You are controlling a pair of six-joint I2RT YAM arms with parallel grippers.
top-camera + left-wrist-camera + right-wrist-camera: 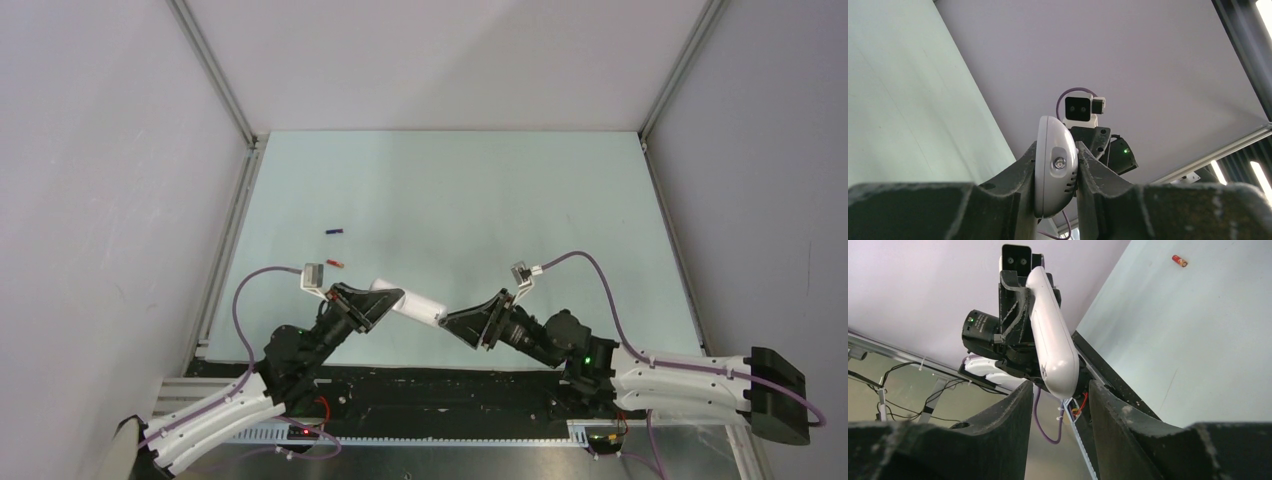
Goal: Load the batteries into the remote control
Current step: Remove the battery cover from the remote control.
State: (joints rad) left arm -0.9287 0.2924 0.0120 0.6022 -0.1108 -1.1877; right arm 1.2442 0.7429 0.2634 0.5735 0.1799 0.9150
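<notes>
1. The pale green flat bench (450, 190) carries 2 loose batteries. The handset is held off its surface between the 2 arms, near the front edge.

2. Risk: only 1 pincer has the handset. If the left pincer (388, 298) lets go before the other clamps, the handset probably falls to the bench. A skewed closure could also lever it out of the grasp.

3. The left pincer is clenched on one end of the small white rectangular plastic remote control (412, 303). The left wrist view shows that end pressed between both fingers.

4. The right pincer (1060, 390) is released. Its fingers straddle the remote's opposite rounded end, with a gap showing on each side.

5. The tiny red-orange cylindrical battery (337, 263) lies on the bench just beyond the left pincer. The tiny dark blue cylindrical battery (333, 232) lies farther back. Neither is loaded.
</notes>
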